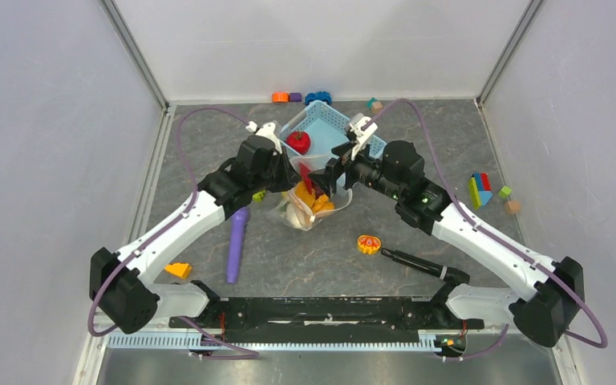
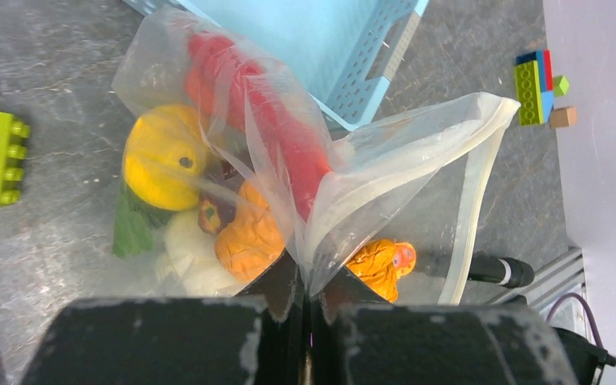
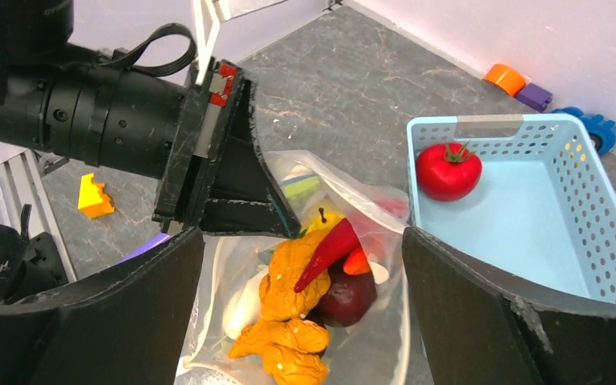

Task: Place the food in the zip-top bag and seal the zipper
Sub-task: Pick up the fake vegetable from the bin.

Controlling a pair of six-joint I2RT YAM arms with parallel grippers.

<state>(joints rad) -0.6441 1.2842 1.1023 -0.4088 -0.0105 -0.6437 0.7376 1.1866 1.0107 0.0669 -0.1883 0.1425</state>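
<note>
- The left gripper is pinching a fold of the bag, its jaws pressed together with only the thin film between them.
- The right gripper is standing wide open and gripping nothing. The bag's gaping mouth and the food inside are lying below and between its two fingers.
- The bag is sitting on the table between the two grippers, just beside the near corner of the basket.
- The bag is clear, floppy film, creasing and catching the light where it is being lifted.
- The zipper is showing as a thicker, pale strip along the mouth edge. It is curving loose, with its sides apart.
- Inside the bag a long glossy red chili is lying across the top.
- Around it are sitting a smooth round yellow pepper, knobbly orange pieces of roast chicken, a pale egg and a dark maroon ball.
- The tomato, round, shiny and red with a green stalk, is resting in the left corner of the basket, outside the bag.
- The basket is light-blue hard plastic with lattice walls, and the table is showing a grey marbled surface.
- A purple stick is lying on the table left of the bag, beside the left arm.
</note>
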